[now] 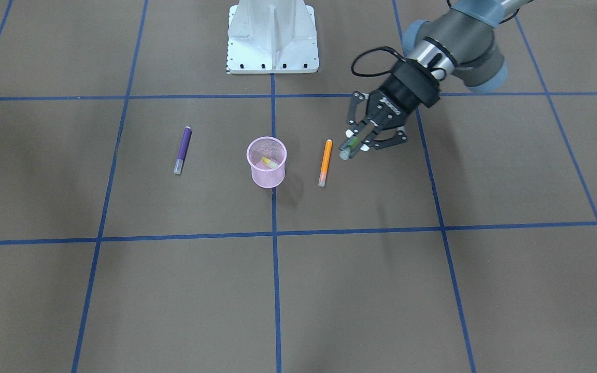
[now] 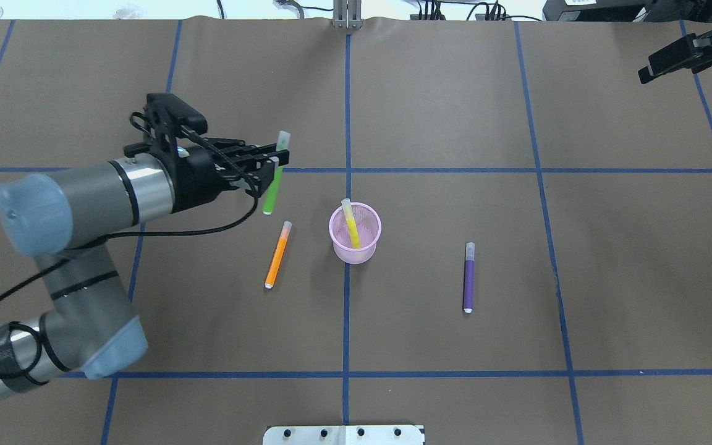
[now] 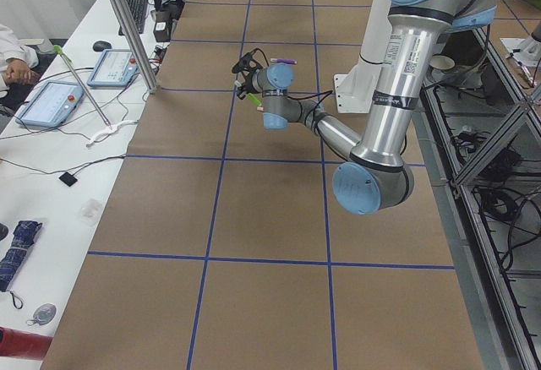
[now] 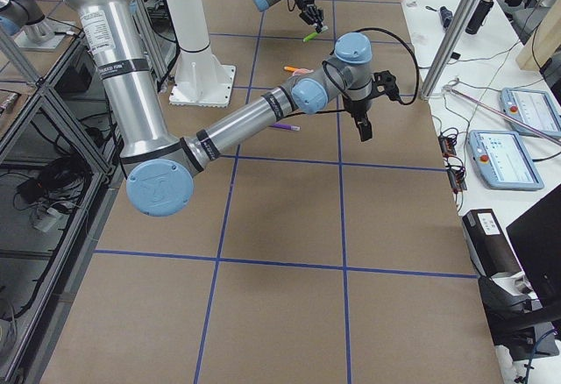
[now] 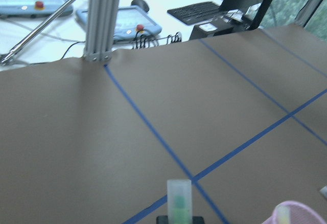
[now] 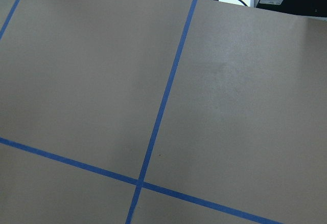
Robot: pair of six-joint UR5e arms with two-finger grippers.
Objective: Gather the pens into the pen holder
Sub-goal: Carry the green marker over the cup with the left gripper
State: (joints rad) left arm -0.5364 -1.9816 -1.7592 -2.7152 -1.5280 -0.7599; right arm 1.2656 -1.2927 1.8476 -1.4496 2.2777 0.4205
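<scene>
My left gripper (image 2: pixel 271 175) is shut on the green pen (image 2: pixel 269 201), held off the table left of the pen holder (image 2: pixel 356 253), a pink mesh cup. A yellow pen (image 2: pixel 351 225) stands inside the cup. The orange pen (image 2: pixel 277 254) lies just left of the cup, below the gripper. The purple pen (image 2: pixel 468 277) lies to the right. From the front, the left gripper (image 1: pixel 356 143) grips the green pen (image 1: pixel 344 154) beside the orange pen (image 1: pixel 325 162). My right gripper (image 2: pixel 671 59) hangs at the far right corner; its jaws are unclear.
The robot's white base (image 1: pixel 271 39) stands at the table's near edge. Blue tape lines (image 2: pixel 347 309) divide the brown table into squares. Beyond the far edge are a metal post (image 5: pixel 102 19), control tablets and a keyboard.
</scene>
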